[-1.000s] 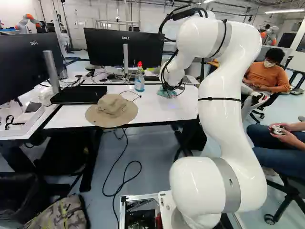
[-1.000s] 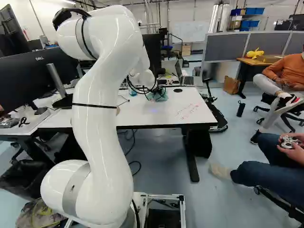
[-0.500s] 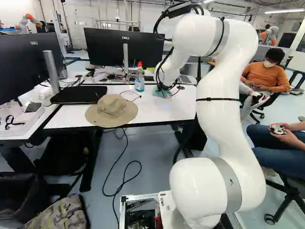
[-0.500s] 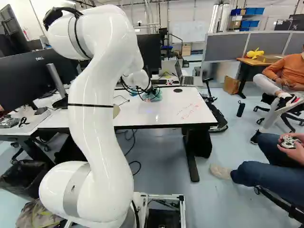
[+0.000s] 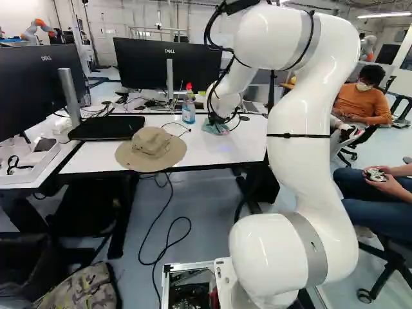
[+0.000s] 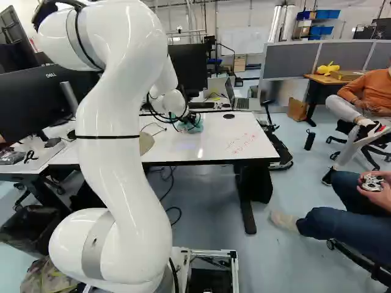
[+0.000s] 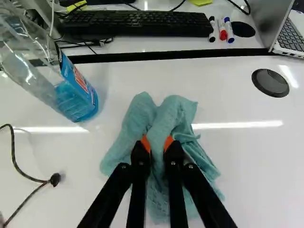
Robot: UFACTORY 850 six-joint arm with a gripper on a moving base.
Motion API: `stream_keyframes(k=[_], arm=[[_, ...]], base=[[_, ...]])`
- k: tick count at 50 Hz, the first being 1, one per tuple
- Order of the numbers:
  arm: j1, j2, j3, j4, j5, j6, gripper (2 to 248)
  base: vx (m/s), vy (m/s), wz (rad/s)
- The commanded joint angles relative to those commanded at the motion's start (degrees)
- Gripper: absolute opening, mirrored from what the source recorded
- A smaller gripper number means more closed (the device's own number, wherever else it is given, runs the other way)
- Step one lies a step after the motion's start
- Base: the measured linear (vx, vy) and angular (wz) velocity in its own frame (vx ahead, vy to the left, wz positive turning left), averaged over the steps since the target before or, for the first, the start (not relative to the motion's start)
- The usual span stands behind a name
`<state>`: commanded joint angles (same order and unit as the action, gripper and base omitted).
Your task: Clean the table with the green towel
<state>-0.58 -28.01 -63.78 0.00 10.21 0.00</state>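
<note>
Our claw point(image 7: 157, 142): part-closed, pinching towel point(image 7: 168, 114) by its bunched middle | towel: on table point(image 7: 256, 166), near bottle point(image 7: 81, 97) | handling: likely light, limp; we want that thick fold, not loose edges

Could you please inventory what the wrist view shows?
Crumpled cloth towel: one, teal-green, between the jaws
Plastic bottle: one, clear with blue liquid, beside towel
Flat keyboard: one, black, beyond towel
Capped markers: three, black, red, blue, by keyboard
Open laptop: one, grey, beside markers
Round discs: two, black, near laptop
Paper notes: two, yellow, by keyboard
Smooth tabletops: two, white, under these
Thin cables: several, black or white, on tabletops
Jaws: two, black with orange pads, gripping towel
</note>
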Motion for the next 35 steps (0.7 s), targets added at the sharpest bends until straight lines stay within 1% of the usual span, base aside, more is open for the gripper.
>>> stream_keyframes(k=[8, 15, 35], arm=[[-0.04, 1.92, 2.52, 0.0, 0.0, 0.0, 47], [-0.47, 3.45, 4.5, 0.0, 0.0, 0.0, 47], [-3.32, 6.35, 8.2, 0.0, 0.0, 0.0, 47]], base=[[0.0, 0.0, 0.0], [0.0, 0.0, 0.0], [0.0, 0.0, 0.0]])
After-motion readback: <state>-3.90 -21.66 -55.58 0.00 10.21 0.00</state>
